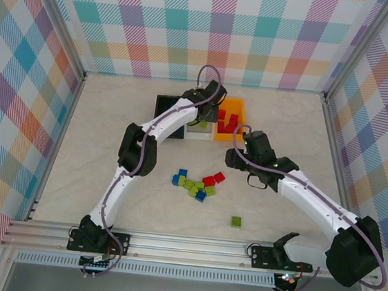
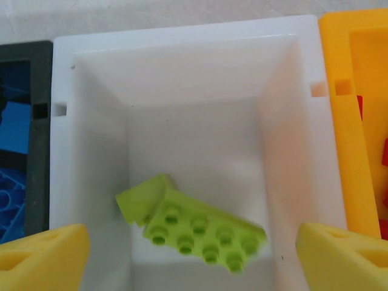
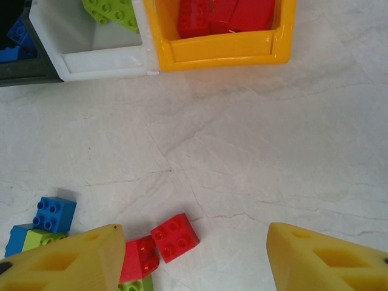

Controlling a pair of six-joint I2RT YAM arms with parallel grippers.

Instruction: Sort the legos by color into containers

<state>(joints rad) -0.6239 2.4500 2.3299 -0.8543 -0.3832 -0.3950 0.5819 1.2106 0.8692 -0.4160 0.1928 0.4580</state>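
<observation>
Where your loose bricks lie: a small heap (image 1: 197, 183) of blue, green and red ones sits in the middle of the table (image 1: 111, 144), in front of the bins. One green brick (image 1: 237, 222) lies alone, closer to you and off to the right.
Sorted bricks: green bricks (image 2: 200, 233) lie in the white bin (image 2: 91, 151), red bricks (image 1: 226, 121) in the orange bin (image 1: 239, 103), and blue bricks (image 2: 15, 127) in the black bin (image 2: 39, 73).
Bins: they stand side by side in a row at the far side. Black is on the left, white in the middle, orange on the right.
Your left gripper (image 2: 191, 245): it hangs over the white bin. Its fingers (image 2: 42, 257) are spread wide and hold nothing. The green bricks lie below, not touched.
Your right gripper (image 3: 194, 248): it is over bare table in front of the orange bin. Its fingers are spread and hold nothing. A red brick (image 3: 175, 237) lies on the table near one finger.
</observation>
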